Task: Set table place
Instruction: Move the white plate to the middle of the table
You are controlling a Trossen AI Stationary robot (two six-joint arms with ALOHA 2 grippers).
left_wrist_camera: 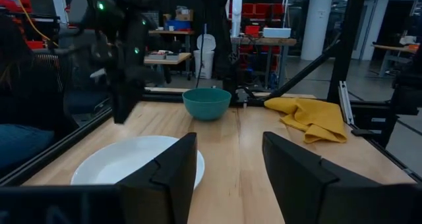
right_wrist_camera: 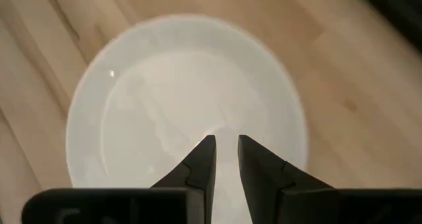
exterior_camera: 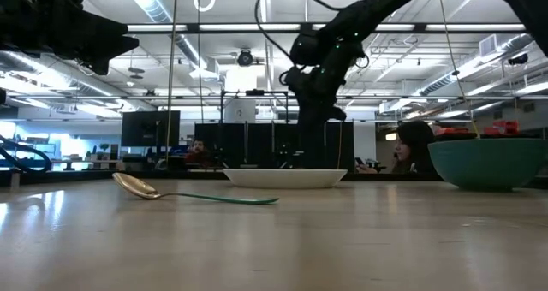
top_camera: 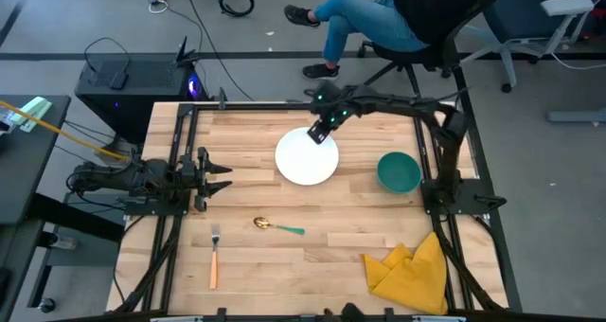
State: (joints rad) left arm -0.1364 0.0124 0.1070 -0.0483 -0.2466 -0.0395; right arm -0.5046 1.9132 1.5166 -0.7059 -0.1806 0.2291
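Round white plate (top_camera: 306, 158) (glossy) on plank table (top_camera: 312, 256).

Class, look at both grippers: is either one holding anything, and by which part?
Nothing is held. The left gripper is open and empty; the right gripper hovers above the plate, fingers slightly apart.

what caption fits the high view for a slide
Right gripper hovers over the round white plate; left gripper waits open at the wooden table's left edge.
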